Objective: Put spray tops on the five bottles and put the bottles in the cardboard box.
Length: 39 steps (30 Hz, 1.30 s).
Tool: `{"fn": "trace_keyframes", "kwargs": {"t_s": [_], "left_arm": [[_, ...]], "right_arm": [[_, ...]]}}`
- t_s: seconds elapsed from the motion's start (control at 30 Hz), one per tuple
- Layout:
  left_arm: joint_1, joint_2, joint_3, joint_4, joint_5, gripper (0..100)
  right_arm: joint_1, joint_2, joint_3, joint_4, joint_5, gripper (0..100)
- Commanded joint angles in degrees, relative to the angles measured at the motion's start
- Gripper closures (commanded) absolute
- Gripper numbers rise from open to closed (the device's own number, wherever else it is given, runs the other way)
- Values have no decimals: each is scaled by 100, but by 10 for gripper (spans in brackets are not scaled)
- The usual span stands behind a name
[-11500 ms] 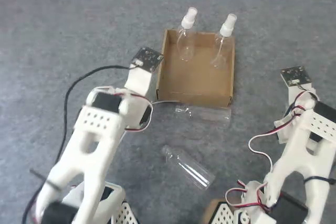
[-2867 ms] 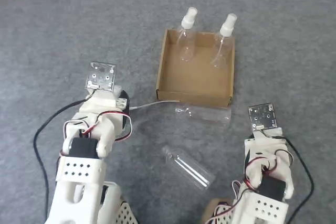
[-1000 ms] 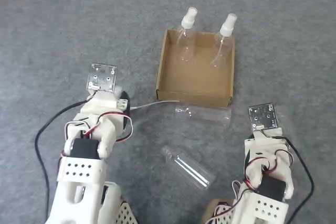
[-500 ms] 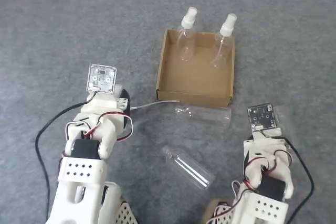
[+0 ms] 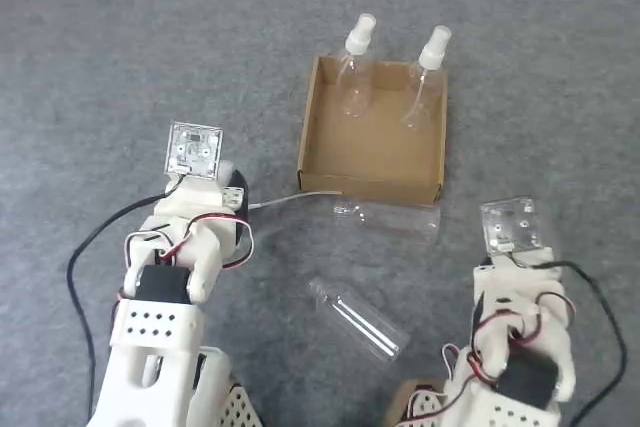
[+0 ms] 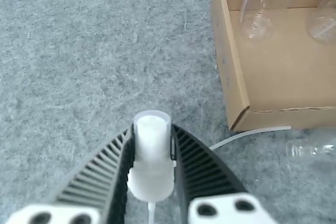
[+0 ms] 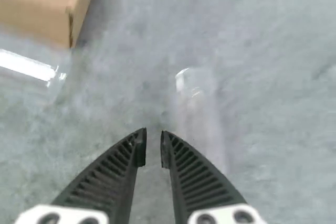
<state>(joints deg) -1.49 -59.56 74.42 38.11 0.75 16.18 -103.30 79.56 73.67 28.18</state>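
Spray top (image 6: pixel 152 156) clamped between the left fingers (image 6: pixel 107 166); the right fingers (image 7: pixel 126 161), barely parted and empty, hover just beside 1 clear bottle (image 7: pixel 197 114) lying on the bench (image 7: pixel 273 51).

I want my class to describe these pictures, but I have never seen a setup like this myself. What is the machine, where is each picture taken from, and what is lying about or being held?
These are two small robot arms, side by side on a grey carpet-like surface. The high view looks down on both arms. Each wrist view comes from a camera mounted on one arm, looking along its gripper.

A cardboard box holds one capped bottle and a second capped bottle, both upright. In front of it, the bottle by the box and the bottle nearer the arms lie on their sides.

The left gripper is closed on a loose spray top. The right gripper holds nothing, its fingers a narrow gap apart. It is beside a third loose bottle.
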Motion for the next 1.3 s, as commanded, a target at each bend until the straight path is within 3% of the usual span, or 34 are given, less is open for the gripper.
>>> {"fn": "trace_keyframes", "kwargs": {"t_s": [0.0,0.3,0.7,0.93,1.1,1.27], "left_arm": [[0,-176,-31,-141,-35,989],[-35,-176,-22,-141,-35,989],[-35,-176,-22,-132,-35,989],[-35,-176,-22,-141,-35,989],[-35,-176,-22,-141,-35,989],[-35,-176,-22,-141,-35,989]], "right_arm": [[277,286,-844,48,378,987],[752,3512,-2523,40,1143,841],[716,8620,-5116,-453,1934,800],[716,10484,-5837,-505,2295,800],[822,10985,-5925,-699,2057,805],[1200,11037,-5960,-699,703,946]]}}
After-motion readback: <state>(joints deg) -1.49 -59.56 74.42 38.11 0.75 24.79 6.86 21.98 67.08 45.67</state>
